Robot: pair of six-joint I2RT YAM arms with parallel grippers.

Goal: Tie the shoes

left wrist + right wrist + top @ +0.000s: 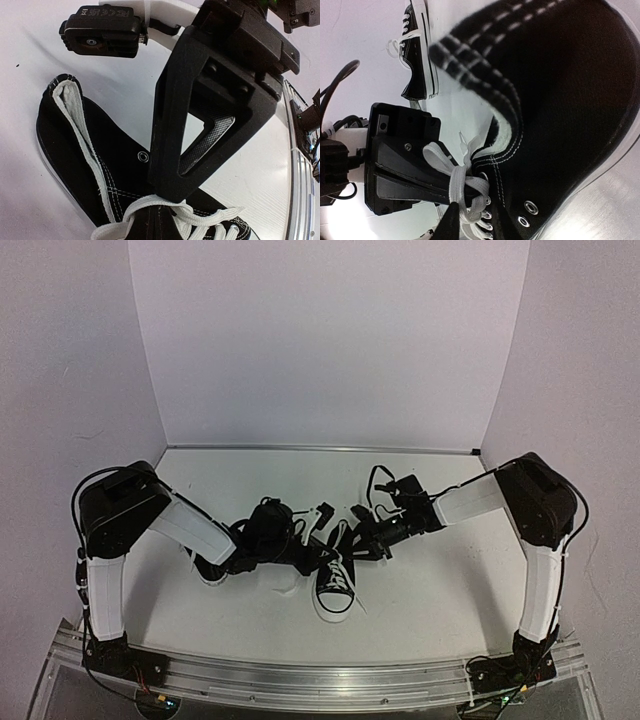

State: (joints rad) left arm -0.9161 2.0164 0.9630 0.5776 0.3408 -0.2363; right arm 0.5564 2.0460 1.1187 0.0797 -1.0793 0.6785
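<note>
One black shoe (336,592) with white laces stands mid-table, its white toe cap towards the arms. It fills the left wrist view (85,165) and the right wrist view (570,100). My left gripper (318,545) is at its laced top, shut on a white lace (150,207), with the fingertips pinched together (172,195). My right gripper (362,540) comes in from the other side, and its tips (454,200) are open around the lace bundle (465,185) by the top eyelets. The second shoe (207,568) lies under the left forearm and also shows in the right wrist view (417,55).
White walls enclose the table at the back and sides. An aluminium rail (320,680) runs along the near edge and shows in the left wrist view (300,165). The other arm's camera block (102,30) hangs close above the shoe. Black cables loop by the right wrist (378,480).
</note>
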